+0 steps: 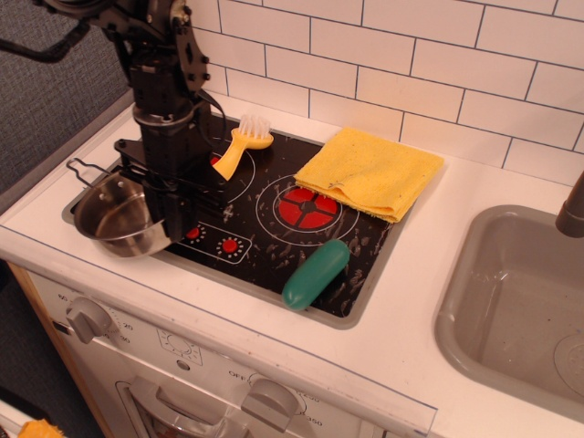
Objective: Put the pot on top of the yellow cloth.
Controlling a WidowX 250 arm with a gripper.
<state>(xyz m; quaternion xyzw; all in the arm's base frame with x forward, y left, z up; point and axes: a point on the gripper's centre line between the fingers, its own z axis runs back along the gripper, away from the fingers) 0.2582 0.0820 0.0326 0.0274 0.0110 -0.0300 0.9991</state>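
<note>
The shiny steel pot [111,217] is at the front left corner of the black stovetop [265,239], tilted, with its wire handle pointing back left. My gripper [171,222] comes down from above and is shut on the pot's right rim. The pot looks slightly raised on that side. The mustard-yellow cloth [370,172] lies folded at the back right of the stovetop, apart from the pot and just behind the red burner [308,208].
A yellow brush with white bristles [239,146] lies behind the gripper. A green oblong object [316,273] lies at the stovetop's front right. A grey sink [474,310] and a dark faucet [573,212] are at the right. A tiled wall stands behind.
</note>
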